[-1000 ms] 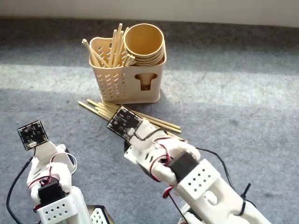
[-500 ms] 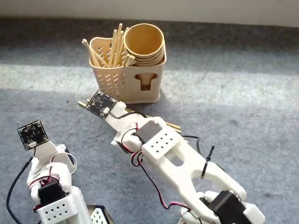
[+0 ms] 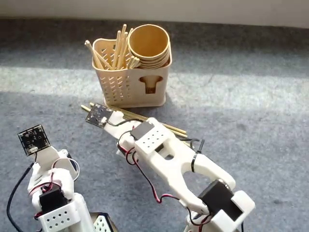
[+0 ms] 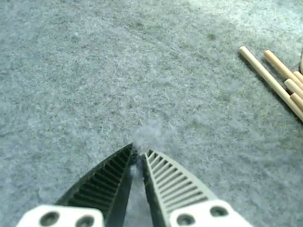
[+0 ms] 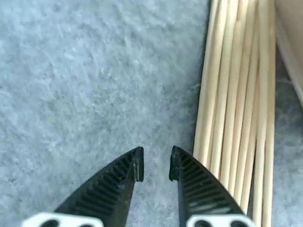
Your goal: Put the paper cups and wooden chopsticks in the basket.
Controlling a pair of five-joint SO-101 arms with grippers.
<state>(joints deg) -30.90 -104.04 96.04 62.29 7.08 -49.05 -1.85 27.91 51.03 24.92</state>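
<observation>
A cream basket (image 3: 130,84) stands on the carpet and holds stacked paper cups (image 3: 149,44) and several upright wooden chopsticks (image 3: 116,50). Several loose chopsticks (image 3: 164,126) lie in a bundle on the carpet just in front of the basket. My right arm (image 3: 159,150) stretches over them. Its gripper (image 5: 155,163) is slightly open, empty, and low over the carpet, just beside the bundle of chopsticks (image 5: 236,94). My left gripper (image 4: 138,158) is shut on nothing over bare carpet, with the chopstick ends (image 4: 277,78) some way off.
Grey carpet (image 3: 251,96) covers the whole floor, with free room to the right of the basket and on the left. A corner of the basket (image 5: 291,38) shows close beyond the bundle. A pale wall edge (image 3: 193,9) runs along the back.
My right arm has lowered its gripper, bringing its wrist over the left end of the loose chopsticks. The left arm has kept still.
</observation>
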